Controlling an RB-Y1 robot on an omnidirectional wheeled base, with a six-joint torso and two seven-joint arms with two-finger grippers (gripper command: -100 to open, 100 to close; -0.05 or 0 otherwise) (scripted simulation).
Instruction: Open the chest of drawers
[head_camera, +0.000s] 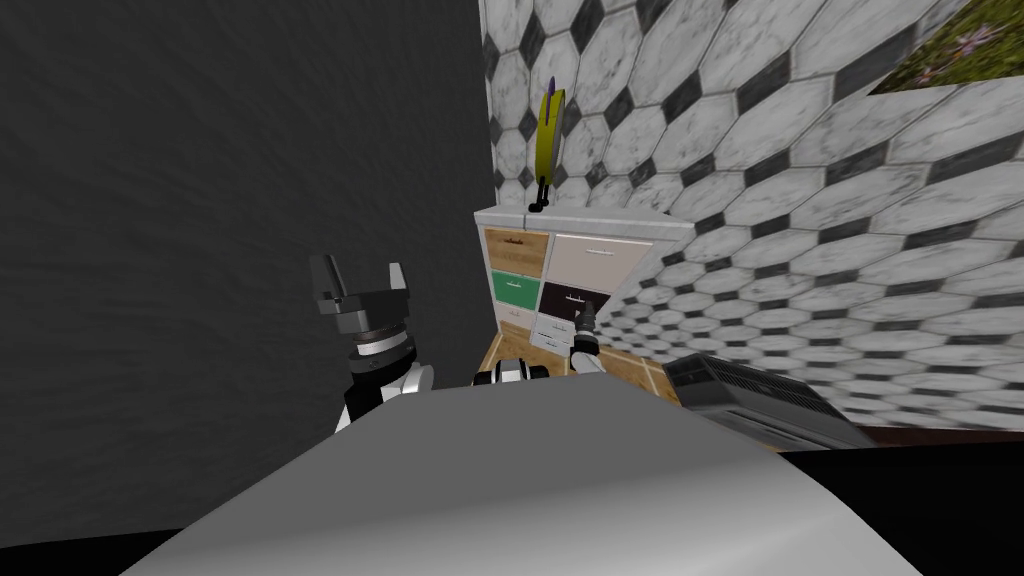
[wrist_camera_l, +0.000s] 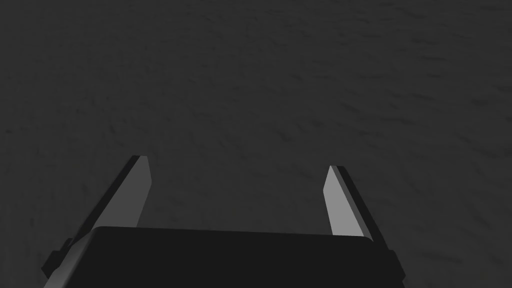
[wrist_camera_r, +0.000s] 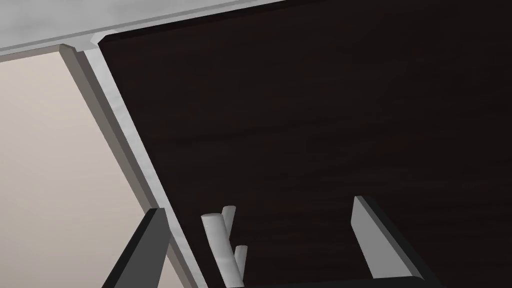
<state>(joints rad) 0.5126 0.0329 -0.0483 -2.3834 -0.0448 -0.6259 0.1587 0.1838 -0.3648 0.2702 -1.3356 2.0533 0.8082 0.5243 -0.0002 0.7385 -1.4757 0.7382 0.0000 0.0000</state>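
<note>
Head view: white-framed chest of drawers with mixed-colour fronts (head_camera: 592, 256) stands in the corner, ahead and to my right. Right gripper (head_camera: 586, 318) is at its dark brown drawer front (head_camera: 570, 294). Left gripper (head_camera: 361, 270) is raised and well apart from it, so the right arm is nearer.

Left wrist view: left gripper (wrist_camera_l: 237, 162) fingers spread, facing a dark grey wall (wrist_camera_l: 250, 75).

Right wrist view: right gripper (wrist_camera_r: 257, 205) fingers apart, straddling a pale bar handle (wrist_camera_r: 220, 240) on the dark drawer front (wrist_camera_r: 325, 125). The bar's long axis crosses the closing line and it sits nearer one finger.

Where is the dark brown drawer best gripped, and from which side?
Grip its light grey bar handle from the front. It stands off the dark brown drawer on two posts and lies between the open fingers of the right gripper.
</note>
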